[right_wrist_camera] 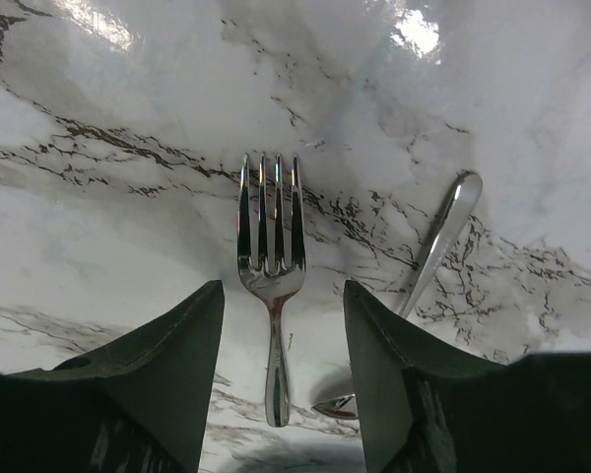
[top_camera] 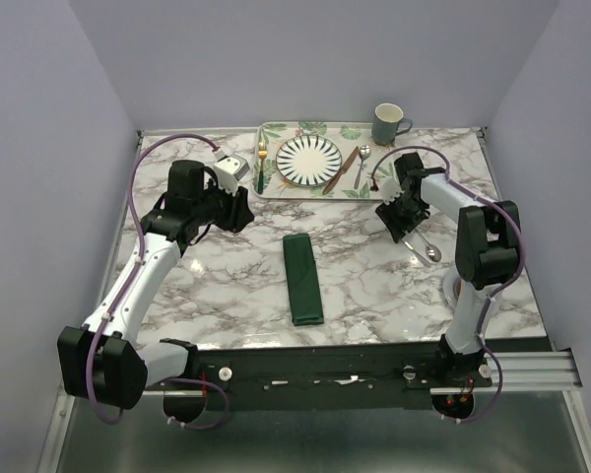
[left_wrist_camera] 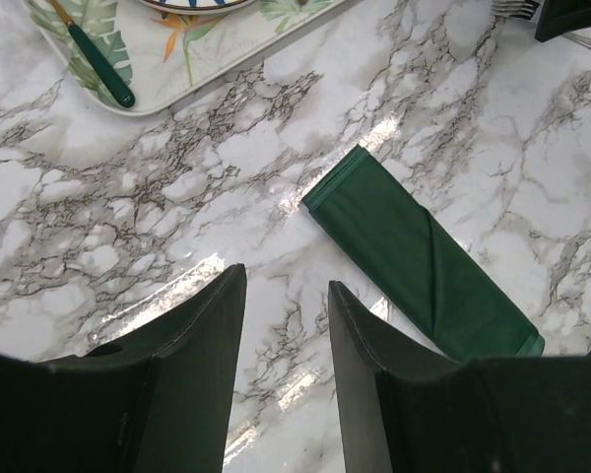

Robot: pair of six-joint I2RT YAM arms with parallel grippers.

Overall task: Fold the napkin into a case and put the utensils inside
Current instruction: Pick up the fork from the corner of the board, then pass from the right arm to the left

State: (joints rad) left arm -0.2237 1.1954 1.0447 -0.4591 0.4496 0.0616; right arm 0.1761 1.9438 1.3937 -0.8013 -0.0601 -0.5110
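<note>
Left hand [left_wrist_camera: 286,279] hovers partly open and empty over the surface [top_camera: 374,286], near the folded case [top_camera: 303,279] lying mid-surface. Right hand [right_wrist_camera: 284,286] stands open astride a silver fork [right_wrist_camera: 269,246], not touching it; a spoon [right_wrist_camera: 443,232] lies just beside. Gold fork [top_camera: 262,158] and knife [top_camera: 341,169] rest on the tray [top_camera: 286,128].

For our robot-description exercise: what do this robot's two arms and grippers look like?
Both the left arm and right arm have white tubular links, chunky black joint housings and a looping purple cable. The left gripper and right gripper each carry two dark, wedge-shaped fingers.
</note>
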